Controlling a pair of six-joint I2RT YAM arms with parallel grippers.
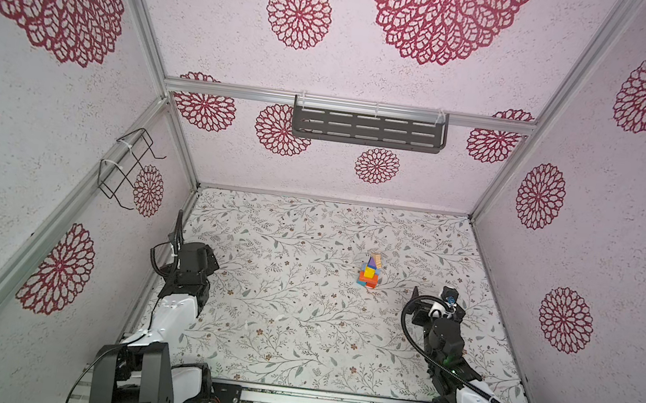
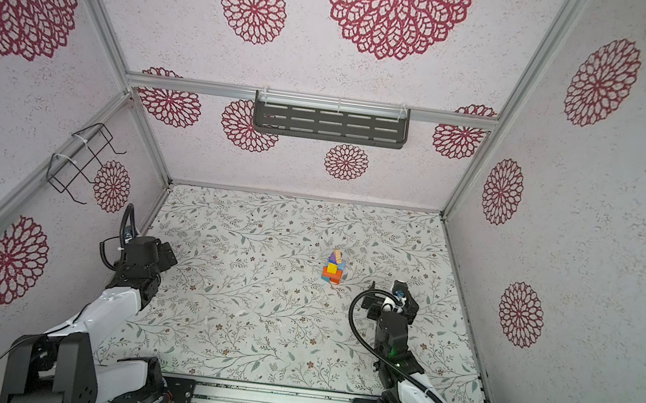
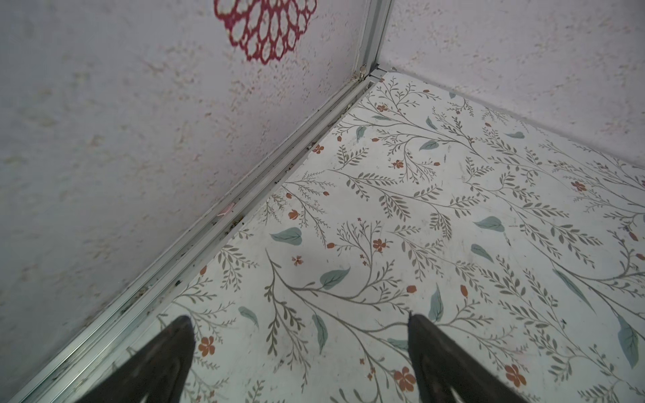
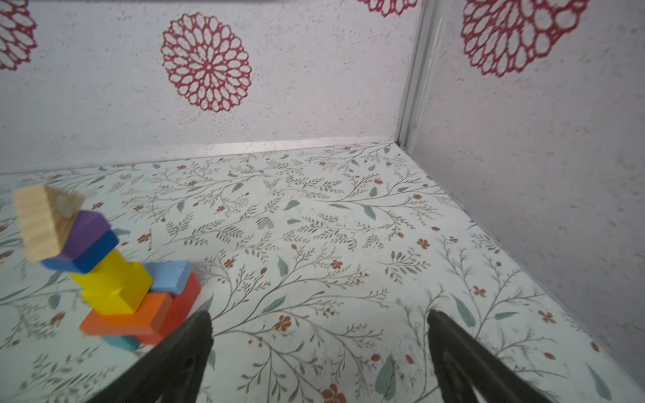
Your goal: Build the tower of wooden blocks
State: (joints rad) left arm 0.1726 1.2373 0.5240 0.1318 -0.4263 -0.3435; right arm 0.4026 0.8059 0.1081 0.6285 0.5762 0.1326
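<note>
The tower [image 1: 370, 272] stands on the desk [image 1: 297, 325], right of centre in both top views. Its blocks are stacked offset, with the unpainted wedge [image 4: 42, 219] on top. My right jaws stand wide open and empty near the tower's base and apart from it, and my left jaws stand wide open and empty over bare desk beside the left wall [image 3: 104, 139].

Obstacle: multicoloured wood block tower [image 1: 370, 273], crooked, standing mid-desk near the right end effector [image 4: 319, 321].
Free room: floral-patterned desk [image 1: 277, 322] open on every side of it.
Left edge: left end effector [image 3: 300, 321] close beside the aluminium wall rail [image 3: 279, 167].
</note>
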